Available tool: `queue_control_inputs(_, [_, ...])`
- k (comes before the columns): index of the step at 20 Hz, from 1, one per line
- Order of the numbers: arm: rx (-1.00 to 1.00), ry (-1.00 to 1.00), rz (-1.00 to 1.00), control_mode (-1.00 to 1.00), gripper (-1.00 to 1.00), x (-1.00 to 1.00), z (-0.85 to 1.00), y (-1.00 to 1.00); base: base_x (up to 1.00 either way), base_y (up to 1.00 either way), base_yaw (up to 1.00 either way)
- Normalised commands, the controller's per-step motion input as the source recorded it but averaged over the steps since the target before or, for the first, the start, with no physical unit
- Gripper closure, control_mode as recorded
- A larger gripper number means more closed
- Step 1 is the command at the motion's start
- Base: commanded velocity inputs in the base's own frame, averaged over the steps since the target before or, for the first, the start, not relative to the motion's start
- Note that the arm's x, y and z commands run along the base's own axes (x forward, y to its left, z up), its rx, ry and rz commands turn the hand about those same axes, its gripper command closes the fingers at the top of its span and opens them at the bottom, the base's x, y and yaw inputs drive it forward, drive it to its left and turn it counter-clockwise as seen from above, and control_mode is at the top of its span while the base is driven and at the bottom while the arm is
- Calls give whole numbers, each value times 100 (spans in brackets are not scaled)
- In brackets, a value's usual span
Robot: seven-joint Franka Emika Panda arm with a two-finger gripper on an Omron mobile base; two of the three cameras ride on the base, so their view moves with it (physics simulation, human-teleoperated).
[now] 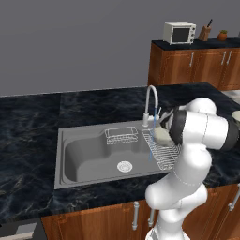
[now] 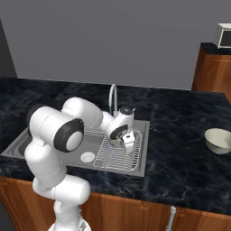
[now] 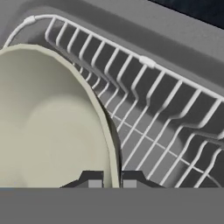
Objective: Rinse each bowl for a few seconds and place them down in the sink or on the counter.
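A dark marble table [image 1: 33,126] runs beneath a plain grey wall, with a steel sink [image 1: 84,157] set into it. The jaws [image 3: 112,179] are pinched shut on the rim of one bowl [image 3: 52,127], held over the sink's wire rack [image 3: 166,113] beside the faucet [image 1: 151,101]. The other bowl [image 2: 219,140] sits on the table, well apart. Both bowls look stiff, light, smooth and likely slippery when wet; the thin rim is the natural place to grip.
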Motion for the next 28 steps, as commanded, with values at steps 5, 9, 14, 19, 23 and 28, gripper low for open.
queue_control_inputs(5, [0,-2,6,-100,100,-4,-42,-4,0,0,0])
queue_control_inputs(9, [0,-1,5,-100,100,0,-42,-2,0,0,0])
queue_control_inputs(14, [0,0,5,-100,100,0,-44,0,0,0,0])
queue_control_inputs(19, [0,2,2,-100,-100,6,-30,8,0,0,0])
queue_control_inputs(23, [1,1,1,-100,-100,1,2,1,0,0,0])
queue_control_inputs(28, [3,0,1,-100,-100,0,5,-11,0,0,0])
